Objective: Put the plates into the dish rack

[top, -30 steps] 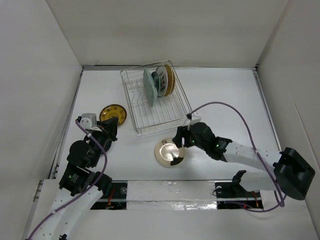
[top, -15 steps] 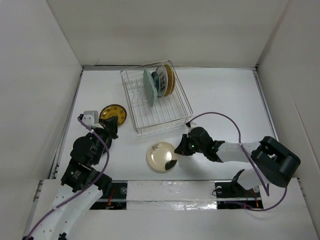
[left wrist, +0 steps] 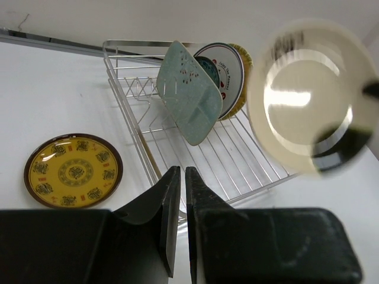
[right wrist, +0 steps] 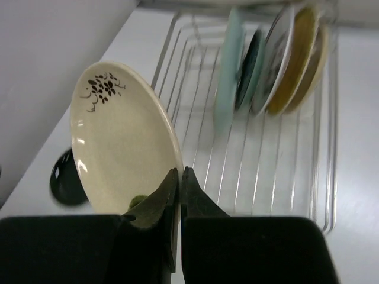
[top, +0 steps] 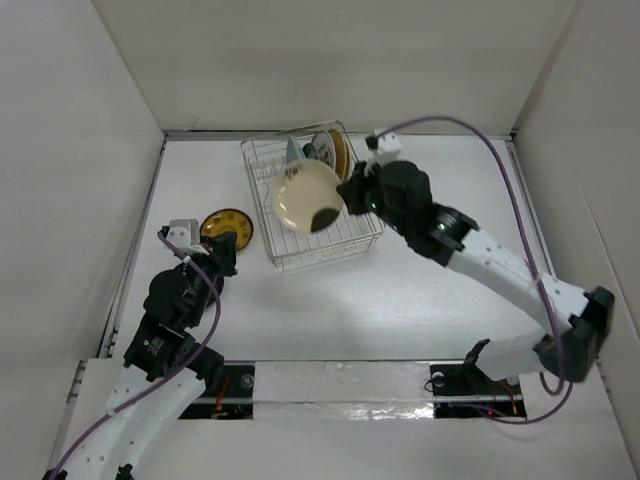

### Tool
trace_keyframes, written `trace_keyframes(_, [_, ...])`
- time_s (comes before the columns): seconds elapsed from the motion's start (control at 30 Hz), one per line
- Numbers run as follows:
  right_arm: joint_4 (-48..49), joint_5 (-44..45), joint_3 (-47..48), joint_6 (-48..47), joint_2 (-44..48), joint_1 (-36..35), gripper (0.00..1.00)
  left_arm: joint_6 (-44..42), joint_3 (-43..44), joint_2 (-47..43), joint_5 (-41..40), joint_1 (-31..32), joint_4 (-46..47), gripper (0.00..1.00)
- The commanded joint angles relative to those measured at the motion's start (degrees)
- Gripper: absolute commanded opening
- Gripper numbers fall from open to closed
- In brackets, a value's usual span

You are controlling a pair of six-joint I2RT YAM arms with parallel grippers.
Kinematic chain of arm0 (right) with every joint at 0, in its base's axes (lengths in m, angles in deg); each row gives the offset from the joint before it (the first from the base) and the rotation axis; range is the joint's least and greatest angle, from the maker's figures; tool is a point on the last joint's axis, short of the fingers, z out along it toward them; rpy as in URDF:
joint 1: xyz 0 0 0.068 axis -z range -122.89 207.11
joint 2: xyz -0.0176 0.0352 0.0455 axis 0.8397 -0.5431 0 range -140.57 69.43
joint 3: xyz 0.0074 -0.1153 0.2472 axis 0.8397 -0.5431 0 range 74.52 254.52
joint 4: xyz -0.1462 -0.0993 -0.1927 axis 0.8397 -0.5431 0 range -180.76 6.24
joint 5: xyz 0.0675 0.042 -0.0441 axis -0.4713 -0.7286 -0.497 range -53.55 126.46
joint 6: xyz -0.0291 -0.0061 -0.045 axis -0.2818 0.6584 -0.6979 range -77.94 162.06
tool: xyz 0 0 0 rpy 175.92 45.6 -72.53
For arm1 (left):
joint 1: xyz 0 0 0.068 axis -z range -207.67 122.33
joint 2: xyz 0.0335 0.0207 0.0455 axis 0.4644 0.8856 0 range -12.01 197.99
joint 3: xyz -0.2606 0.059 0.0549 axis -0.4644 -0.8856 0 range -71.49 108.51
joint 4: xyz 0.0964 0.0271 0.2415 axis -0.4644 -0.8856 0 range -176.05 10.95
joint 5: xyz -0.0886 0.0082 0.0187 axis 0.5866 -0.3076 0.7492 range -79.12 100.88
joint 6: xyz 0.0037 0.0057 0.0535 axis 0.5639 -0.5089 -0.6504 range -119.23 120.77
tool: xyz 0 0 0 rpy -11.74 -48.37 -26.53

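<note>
My right gripper [top: 345,195] is shut on the rim of the glossy cream plate [top: 305,196], which hangs on edge above the silver dish rack [top: 322,257]. The right wrist view shows that gripper [right wrist: 179,171] pinching the cream plate [right wrist: 121,142] over the rack's wires [right wrist: 328,148]. At the rack's far end stand the pale green dish [left wrist: 189,92], a white plate with red marks [left wrist: 228,62] and a tan plate [top: 340,155]. The yellow-and-dark-brown plate [top: 226,226] lies flat left of the rack. Just beside it is my left gripper [top: 224,246], fingers nearly together and holding nothing [left wrist: 179,171].
White walls close in the table on the left, back and right. The rack's raised wire side [left wrist: 136,118] stands between the yellow plate [left wrist: 73,171] and the rack's floor. A purple cable [top: 470,130] arcs above the right arm.
My right gripper closed on the cream plate on the table in front of the rack and carried it up over the rack. The left arm has hardly moved.
</note>
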State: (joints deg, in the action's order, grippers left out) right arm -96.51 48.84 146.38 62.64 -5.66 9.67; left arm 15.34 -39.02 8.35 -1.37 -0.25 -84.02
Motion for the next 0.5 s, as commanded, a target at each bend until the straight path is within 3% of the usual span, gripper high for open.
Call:
trace_keyframes(0.0, [-4.4, 21.6, 18.1, -8.4, -13.9, -1.5, 0.00, -0.3, 0.8, -0.5, 0.1, 0.4, 3.0, 0.07])
trace_keyframes(0.2, [-9.6, 39.1, 50.9, -18.0, -44.2, -2.0, 0.00, -0.3, 0.8, 0.1, 0.6, 0.4, 3.2, 0.07])
trace_keyframes(0.3, [-11.3, 44.5, 73.2, -23.9, -55.0, -2.0, 0.00, -0.3, 0.8, -0.1, 0.9, 0.4, 3.3, 0.07])
trace_keyframes(0.33, [-10.4, 45.4, 75.9, -25.7, -59.9, -2.0, 0.00, -0.2, 0.8, -0.1, 1.0, 0.4, 3.4, 0.07])
trace_keyframes(0.47, [1.4, 50.0, 78.1, -39.3, -65.1, -2.7, 0.00, -0.3, 0.7, -0.1, 1.5, 0.4, 3.7, 0.08])
